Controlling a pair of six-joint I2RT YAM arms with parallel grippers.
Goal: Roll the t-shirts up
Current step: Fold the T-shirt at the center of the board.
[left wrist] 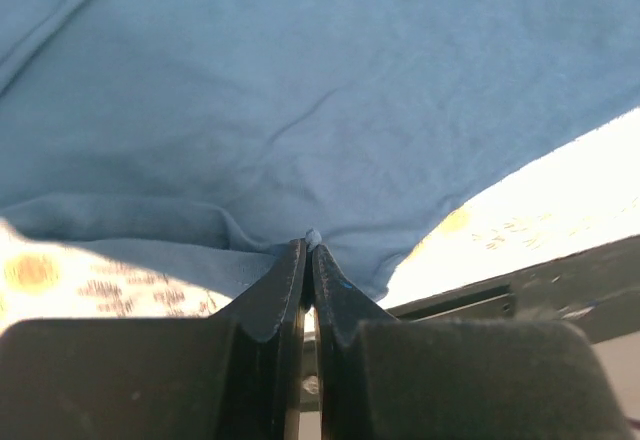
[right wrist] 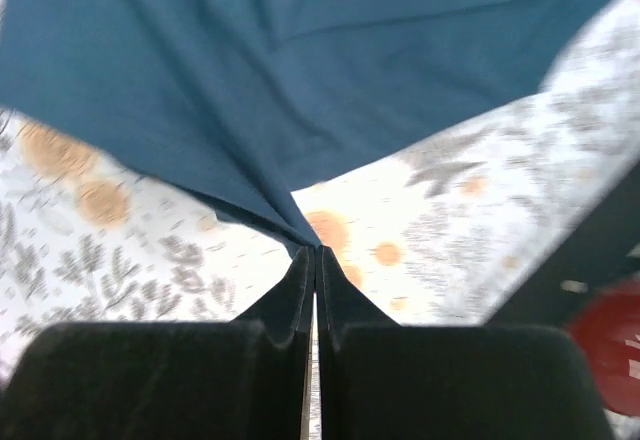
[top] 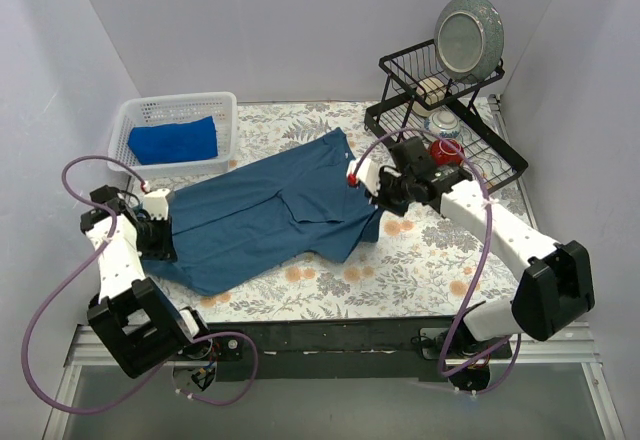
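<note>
The large dark-blue t-shirt lies spread across the floral table. My left gripper is shut on its left edge; in the left wrist view a small fold of cloth sits pinched between the tips. My right gripper is shut on the shirt's right edge, and the right wrist view shows the cloth drawn to a point at the tips, lifted a little off the table. The royal-blue t-shirt lies as a bundle in the white basket.
A black dish rack stands at the back right with a grey plate, a patterned bowl and a red object. The table's front edge is a dark rail. White walls enclose three sides.
</note>
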